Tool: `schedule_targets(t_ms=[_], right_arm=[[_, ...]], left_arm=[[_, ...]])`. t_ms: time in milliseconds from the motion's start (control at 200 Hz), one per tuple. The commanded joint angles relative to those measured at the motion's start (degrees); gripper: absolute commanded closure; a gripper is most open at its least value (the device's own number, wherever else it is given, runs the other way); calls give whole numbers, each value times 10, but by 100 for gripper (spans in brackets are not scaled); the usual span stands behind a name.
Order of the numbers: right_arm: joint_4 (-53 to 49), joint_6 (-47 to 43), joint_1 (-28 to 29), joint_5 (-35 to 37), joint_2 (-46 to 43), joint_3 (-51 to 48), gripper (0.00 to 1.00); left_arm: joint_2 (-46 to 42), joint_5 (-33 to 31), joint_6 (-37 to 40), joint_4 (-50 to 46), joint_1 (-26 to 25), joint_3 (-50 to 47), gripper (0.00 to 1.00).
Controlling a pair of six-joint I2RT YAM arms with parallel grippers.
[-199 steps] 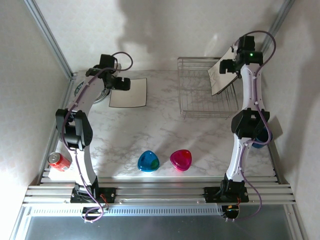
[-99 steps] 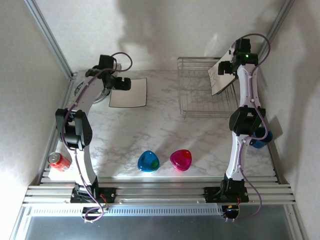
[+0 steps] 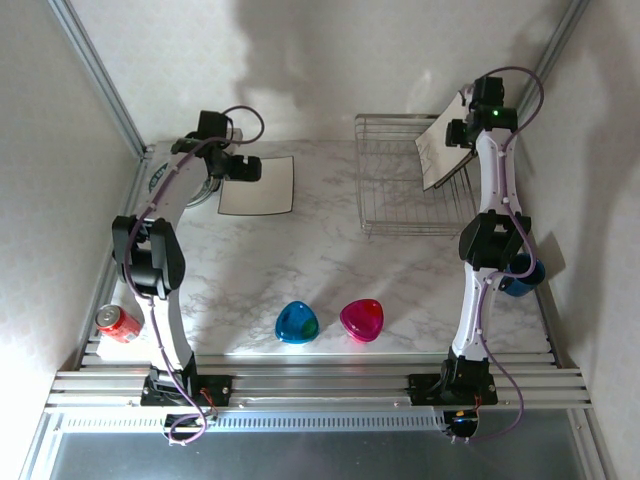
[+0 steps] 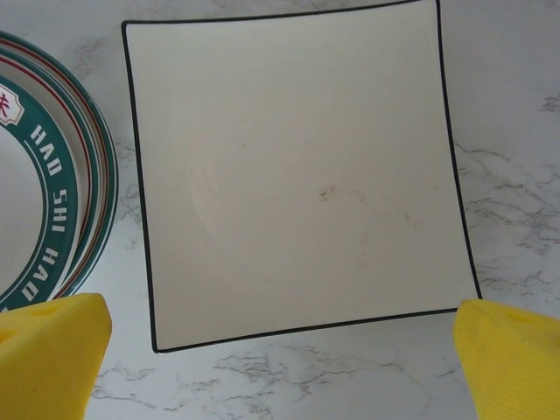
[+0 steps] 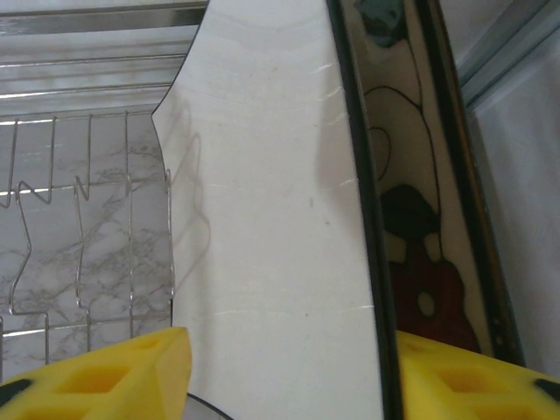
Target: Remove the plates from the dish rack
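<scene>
While the left gripper (image 3: 240, 167) hangs well to the left of the dish rack (image 3: 390, 180), its jaws are spread wide with nothing in them. Its yellow fingers (image 4: 52, 350) frame the near edge of a square white plate (image 4: 297, 175) lying flat on the marble table (image 3: 300, 260). Just past that plate, farther from the rack, sits a round green-rimmed plate (image 4: 57, 188), and the two look close to touching. Over to the right gripper (image 3: 458, 135), which is up at the rack's far right corner. A leaning white plate (image 3: 438, 158) stands there tilted against the wires. From the wrist, the two yellow pads (image 5: 96, 376) straddle that black-edged plate (image 5: 262, 219), one on each face and partway closed around it. Whether they are actually pinching it I cannot tell. Right behind it leans a patterned plate (image 5: 411, 245) with dark outlines and red patches. Nearer the arm bases than the rack lie a blue dish (image 3: 297, 322) and a pink dish (image 3: 362, 319). A blue mug (image 3: 522, 275) peeks out by the right arm, and a red can (image 3: 119, 322) sits far off to the left.
</scene>
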Motion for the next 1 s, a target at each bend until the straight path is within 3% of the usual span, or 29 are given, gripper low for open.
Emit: schedule_targets(t_ms=[0,345,556,651,996], right_arm=[[8,6,6,-26,17,17,47],[18,12,6,-30,21,18,70],[21,15,6,-34,24,18,74],[23,18,7,-39,26,18,81],[30,24,8,-44,29,18,87]], left_arm=[[7,3,3,2,4,11,1],[3,-1,0,-1,4,11,1],[-1,-4,0,-3,4,11,0],[-2,-6,0,-5,4,11,0],[-9,-10,0,-6,5,5,0]])
